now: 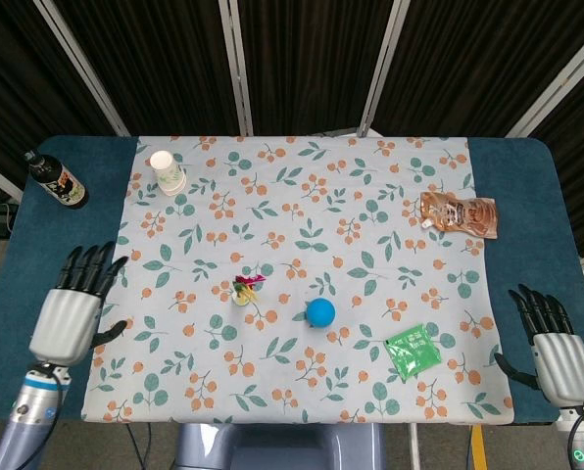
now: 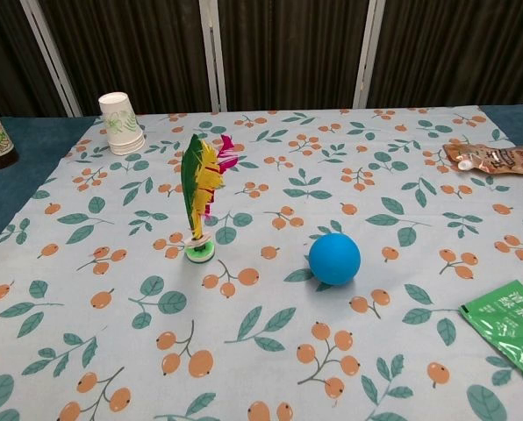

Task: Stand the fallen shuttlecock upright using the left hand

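Note:
The shuttlecock [image 2: 199,203] stands upright on its green and white base, its green, yellow and pink feathers pointing up; from above the shuttlecock [image 1: 244,288] shows near the middle of the floral cloth. My left hand [image 1: 73,305] hovers far off at the table's left edge, fingers spread and empty. My right hand [image 1: 551,338] hovers at the front right corner, fingers apart, holding nothing. Neither hand appears in the chest view.
A blue ball [image 2: 334,258] lies just right of the shuttlecock. A green packet [image 1: 411,350] sits at the front right, a brown pouch [image 1: 458,213] at the right back. A paper cup [image 1: 167,171] and a dark bottle [image 1: 57,180] stand at the back left.

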### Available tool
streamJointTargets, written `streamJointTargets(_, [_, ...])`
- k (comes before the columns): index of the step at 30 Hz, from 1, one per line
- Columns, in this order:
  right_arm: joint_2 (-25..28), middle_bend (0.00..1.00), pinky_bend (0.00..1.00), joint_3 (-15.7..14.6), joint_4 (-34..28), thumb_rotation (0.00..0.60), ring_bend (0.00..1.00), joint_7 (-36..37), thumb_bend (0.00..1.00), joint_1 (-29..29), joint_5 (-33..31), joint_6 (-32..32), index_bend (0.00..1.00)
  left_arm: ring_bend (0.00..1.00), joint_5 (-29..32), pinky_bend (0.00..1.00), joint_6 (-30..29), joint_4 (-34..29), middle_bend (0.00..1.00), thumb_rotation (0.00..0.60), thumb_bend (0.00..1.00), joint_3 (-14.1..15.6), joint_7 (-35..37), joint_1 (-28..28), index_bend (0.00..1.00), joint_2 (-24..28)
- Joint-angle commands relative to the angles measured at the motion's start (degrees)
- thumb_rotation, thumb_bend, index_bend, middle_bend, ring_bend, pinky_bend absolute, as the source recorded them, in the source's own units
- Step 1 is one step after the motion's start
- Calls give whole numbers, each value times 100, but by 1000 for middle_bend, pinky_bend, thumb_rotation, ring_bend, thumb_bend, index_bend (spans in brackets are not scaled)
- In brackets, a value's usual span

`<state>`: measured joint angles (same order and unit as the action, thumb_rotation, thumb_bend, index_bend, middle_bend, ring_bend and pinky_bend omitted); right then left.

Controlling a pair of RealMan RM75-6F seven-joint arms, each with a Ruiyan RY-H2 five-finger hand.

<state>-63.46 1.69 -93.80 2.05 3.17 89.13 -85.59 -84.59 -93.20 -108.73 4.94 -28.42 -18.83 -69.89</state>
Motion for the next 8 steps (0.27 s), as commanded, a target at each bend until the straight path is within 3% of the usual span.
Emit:
streamJointTargets(1, [-5,0,0,-1,-10,600,0,-19,157,1,3,1,37,0,-212,0,-478,750,0,600,58,301,554,557,14,131])
streamJointTargets(8, [-17,0,0,-4,-7,600,0,-37,157,16,15,20,36,0,-190,0,-551,1202,0,600,54,420,1036,974,0,255])
